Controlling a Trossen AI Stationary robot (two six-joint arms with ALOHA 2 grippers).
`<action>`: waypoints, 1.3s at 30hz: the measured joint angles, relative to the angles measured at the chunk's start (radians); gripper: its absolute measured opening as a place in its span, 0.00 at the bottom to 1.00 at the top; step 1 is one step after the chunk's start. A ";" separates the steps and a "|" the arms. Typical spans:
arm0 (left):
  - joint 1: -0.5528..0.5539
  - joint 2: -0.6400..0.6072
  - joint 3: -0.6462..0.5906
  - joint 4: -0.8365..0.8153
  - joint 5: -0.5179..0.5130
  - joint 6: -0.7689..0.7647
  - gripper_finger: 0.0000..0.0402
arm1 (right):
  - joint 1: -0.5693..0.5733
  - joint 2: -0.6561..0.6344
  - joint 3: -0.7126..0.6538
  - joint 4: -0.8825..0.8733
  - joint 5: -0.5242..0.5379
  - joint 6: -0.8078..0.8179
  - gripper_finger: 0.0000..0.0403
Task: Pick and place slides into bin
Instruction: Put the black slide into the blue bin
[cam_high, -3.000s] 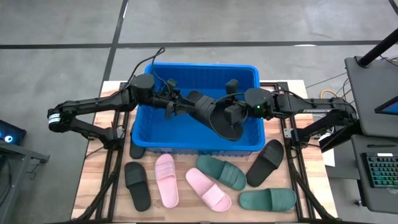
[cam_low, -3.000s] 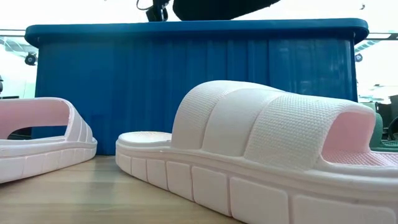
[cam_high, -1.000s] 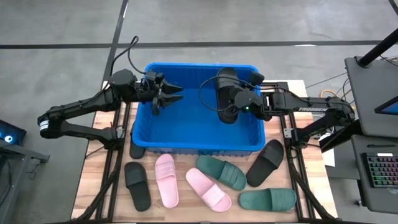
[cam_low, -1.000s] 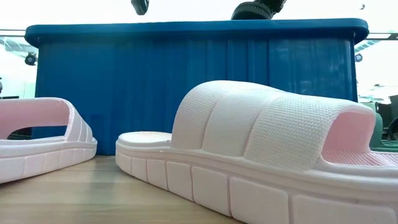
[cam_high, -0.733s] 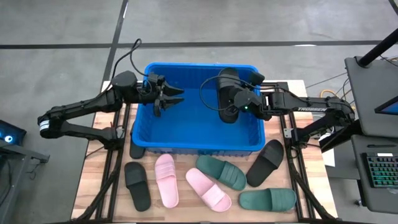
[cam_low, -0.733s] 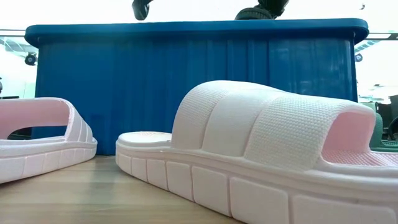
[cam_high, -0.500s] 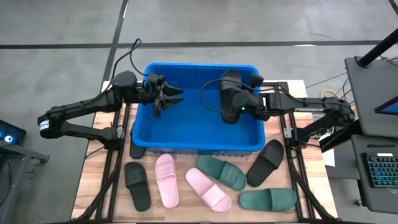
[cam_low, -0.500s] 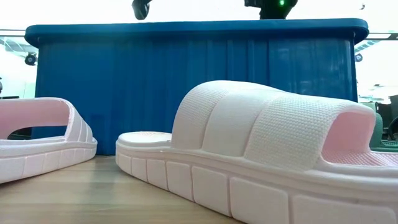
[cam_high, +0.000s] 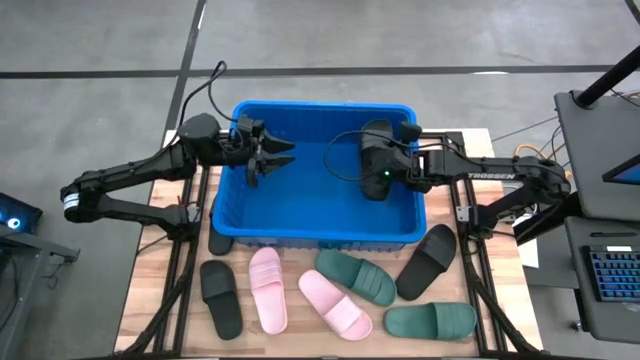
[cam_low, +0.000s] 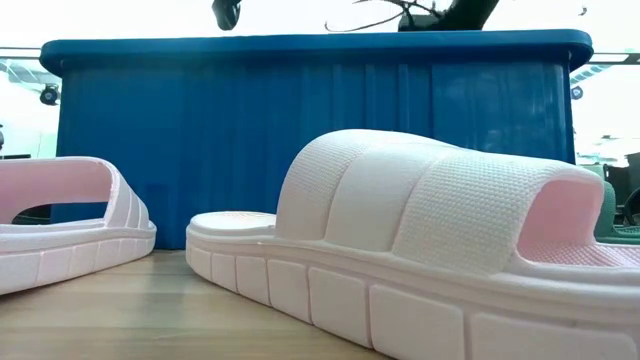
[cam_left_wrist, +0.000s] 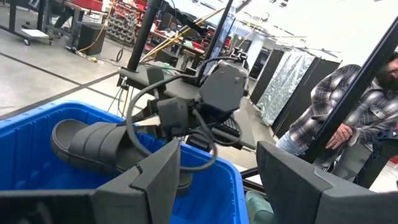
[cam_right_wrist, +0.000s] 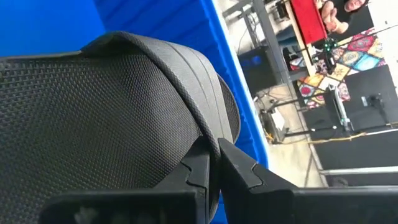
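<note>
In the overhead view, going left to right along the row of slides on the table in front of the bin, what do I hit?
Black slide → pink slide → second pink slide → dark green slide → black slide. I left out the other green slide lying nearer the table edge, since it overlaps them sideways.

Even overhead light, soft shadows; the low view's background is blown out white, its foreground sharp.

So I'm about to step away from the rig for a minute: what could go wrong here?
The right gripper holds a black slide by its strap edge only, over the bin; the thin pinch could slip and drop it early. The open left gripper waits over the same bin, so the arms could clash if both move in.
</note>
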 joint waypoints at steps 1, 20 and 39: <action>0.000 0.000 0.000 0.000 0.000 0.000 0.49 | -0.008 0.000 -0.010 0.000 0.000 -0.008 0.03; 0.000 0.001 0.002 0.000 0.000 0.001 0.49 | -0.105 0.015 -0.169 0.282 0.003 -0.250 0.03; 0.000 -0.002 0.002 0.001 -0.005 0.000 0.49 | -0.130 0.250 0.060 0.022 -0.030 -0.196 0.03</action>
